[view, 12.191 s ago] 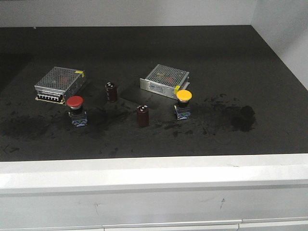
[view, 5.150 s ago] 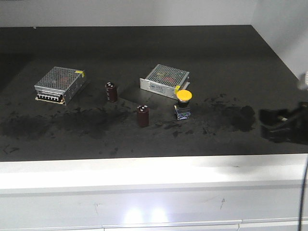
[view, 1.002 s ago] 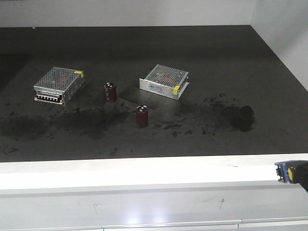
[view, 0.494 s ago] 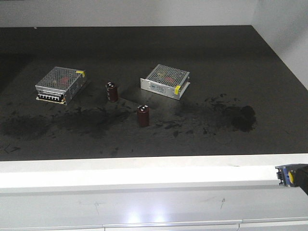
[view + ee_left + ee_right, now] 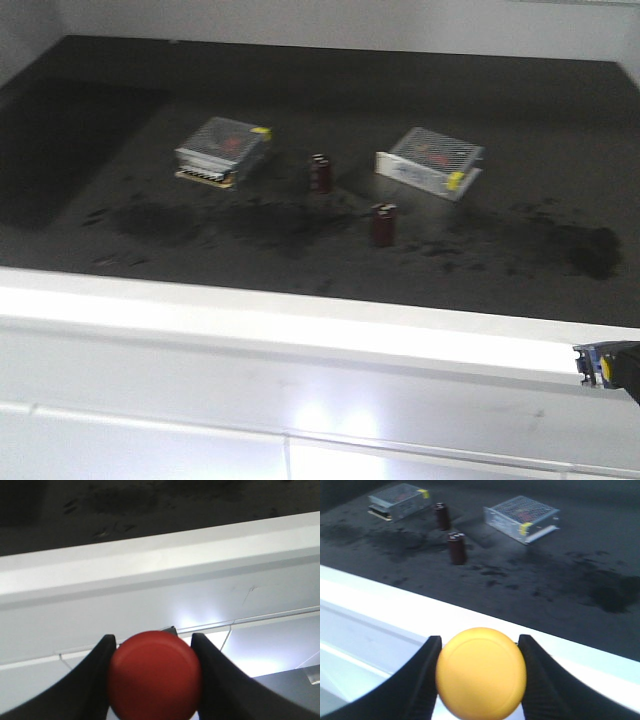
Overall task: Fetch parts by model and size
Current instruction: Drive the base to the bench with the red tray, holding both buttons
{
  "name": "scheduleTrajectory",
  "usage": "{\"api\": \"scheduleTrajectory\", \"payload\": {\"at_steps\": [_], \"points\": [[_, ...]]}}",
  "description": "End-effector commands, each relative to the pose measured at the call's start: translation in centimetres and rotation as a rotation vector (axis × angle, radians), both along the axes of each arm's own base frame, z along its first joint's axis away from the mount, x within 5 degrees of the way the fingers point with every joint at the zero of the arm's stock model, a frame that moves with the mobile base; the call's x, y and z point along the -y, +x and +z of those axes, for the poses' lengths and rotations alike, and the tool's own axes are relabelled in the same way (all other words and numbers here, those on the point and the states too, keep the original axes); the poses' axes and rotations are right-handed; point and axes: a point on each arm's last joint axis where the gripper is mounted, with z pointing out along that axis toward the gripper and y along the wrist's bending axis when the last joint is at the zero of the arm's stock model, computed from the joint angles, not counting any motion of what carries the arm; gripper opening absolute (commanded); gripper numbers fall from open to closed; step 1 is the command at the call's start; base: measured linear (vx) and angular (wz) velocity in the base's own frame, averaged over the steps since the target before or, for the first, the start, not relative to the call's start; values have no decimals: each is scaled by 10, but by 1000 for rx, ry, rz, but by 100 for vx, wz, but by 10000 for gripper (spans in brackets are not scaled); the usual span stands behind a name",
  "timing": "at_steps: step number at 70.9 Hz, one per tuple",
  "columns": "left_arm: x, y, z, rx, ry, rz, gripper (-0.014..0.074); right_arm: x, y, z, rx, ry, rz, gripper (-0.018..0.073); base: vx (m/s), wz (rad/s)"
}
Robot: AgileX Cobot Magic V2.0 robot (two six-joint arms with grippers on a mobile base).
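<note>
My left gripper point(image 5: 154, 645) is shut on the red push-button switch point(image 5: 155, 675); its red mushroom cap fills the space between the black fingers point(image 5: 95, 680), in front of the white cabinet front. My right gripper point(image 5: 480, 642) is shut on the yellow push-button switch point(image 5: 481, 672), held over the white front ledge of the table. In the front view the blue-grey base of the yellow switch point(image 5: 597, 364) shows at the right edge, below the ledge. The left gripper is out of the front view.
On the black table point(image 5: 300, 100) stand two silver mesh-topped boxes point(image 5: 224, 148) point(image 5: 431, 160) and two dark maroon cylinders point(image 5: 320, 172) point(image 5: 384, 223). They also show in the right wrist view point(image 5: 522, 517) point(image 5: 457, 547). A white ledge point(image 5: 300, 320) runs along the table's front.
The front view has shifted: the table's objects now sit further right and higher in frame. Both switches had left the table earlier. The yellow switch's base stays at the right edge.
</note>
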Motion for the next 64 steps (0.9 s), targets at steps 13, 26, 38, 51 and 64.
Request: {"api": "scheduleTrajectory", "payload": {"at_steps": [13, 26, 38, 51, 64], "points": [[2, 4, 11, 75, -24, -10, -6, 0, 2, 15, 94, 23, -2, -8, -16, 73], [2, 4, 11, 72, -24, -10, -6, 0, 2, 15, 94, 23, -2, -8, -18, 83], [2, 4, 11, 72, -24, -10, -6, 0, 2, 15, 94, 23, -2, -8, -14, 80], [2, 4, 11, 72, -24, -10, -6, 0, 2, 15, 94, 23, -2, -8, -9, 79], [2, 4, 11, 72, -24, -10, -6, 0, 2, 15, 94, 23, -2, -8, -5, 83]]}}
